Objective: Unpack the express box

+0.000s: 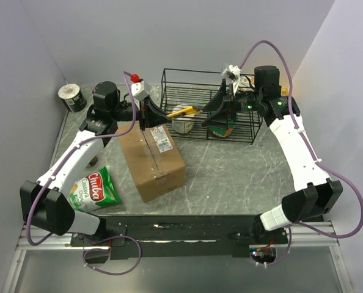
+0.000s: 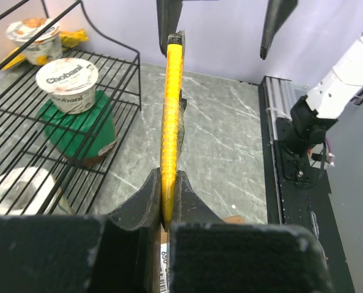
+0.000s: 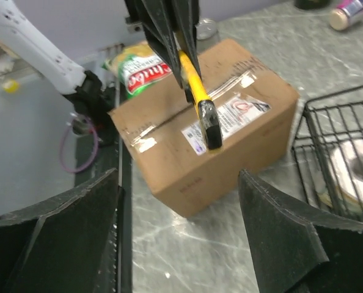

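Your box [image 1: 152, 160] is sitting left of centre on the counter [image 1: 230, 177], its flaps shut, its seam taped and its label [image 3: 236, 116] facing up. The wire basket [image 1: 163, 91] is standing along the far edge, just beyond the box. A chips bag [image 1: 95, 189] is lying near the left edge. Your right gripper [image 1: 213, 115] is hovering at the basket's near side, fingers spread wide and holding nothing. Your left gripper [image 1: 146, 122] is clenching a yellow knife [image 2: 171, 122] over the box's far end. The knife's black tip is reaching toward your right gripper, well clear of the label.
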Motion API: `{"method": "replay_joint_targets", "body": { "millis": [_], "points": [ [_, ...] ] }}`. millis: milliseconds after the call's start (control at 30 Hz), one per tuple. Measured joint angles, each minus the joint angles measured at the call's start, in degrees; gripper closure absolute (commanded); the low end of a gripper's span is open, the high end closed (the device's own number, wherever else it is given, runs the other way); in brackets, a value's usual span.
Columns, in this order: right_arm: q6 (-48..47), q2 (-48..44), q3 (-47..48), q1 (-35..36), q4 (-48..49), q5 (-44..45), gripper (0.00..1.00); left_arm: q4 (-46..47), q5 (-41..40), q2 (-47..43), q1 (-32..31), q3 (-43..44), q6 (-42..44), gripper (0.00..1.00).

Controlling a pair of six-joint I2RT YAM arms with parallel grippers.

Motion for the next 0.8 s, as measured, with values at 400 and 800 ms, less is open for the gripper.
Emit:
{"method": "replay_joint_targets", "body": {
  "millis": [400, 800],
  "points": [
    [10.0, 0.4, -1.8, 1.7, 10.8, -2.4, 0.36, 5.0, 5.2, 4.3, 0.0, 0.7, -0.7, 0.99],
    [9.6, 2.8, -1.6, 4.5, 11.3, 2.8, 0.79, 6.4, 5.8, 4.5, 0.0, 0.9, -0.7, 0.99]
  ]
}}
